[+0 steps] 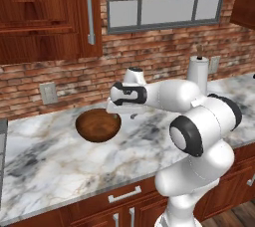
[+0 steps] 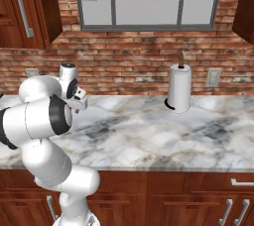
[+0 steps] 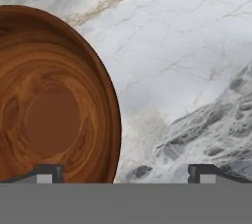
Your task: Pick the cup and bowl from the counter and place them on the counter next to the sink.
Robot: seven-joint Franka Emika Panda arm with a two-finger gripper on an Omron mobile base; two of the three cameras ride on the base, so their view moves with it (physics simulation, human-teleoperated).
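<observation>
The counter (image 1: 55,156) of veined white-grey marble runs along the red brick wall above reddish-brown cabinets, and it carries everything here. On it, in the left base view, the bowl (image 1: 98,125) stands upright near the wall, wide, dark brown and glossy, with nothing inside it; the hand view looks straight down into its bare wooden hollow (image 3: 51,100), with open marble to its right. The white arm reaches across the slab just to the right of the bowl, its wrist hiding the bowl's right rim. The gripper (image 3: 125,173) hangs above the bowl's edge with its two dark tips spread wide, one over the bowl's inside and the other over bare marble, holding nothing. Further right, well apart from the bowl, a white paper towel roll (image 2: 179,89) stands upright on its holder by the wall, beside a wall outlet (image 2: 214,77). Another outlet (image 1: 49,93) sits on the brick to the left of the bowl.
</observation>
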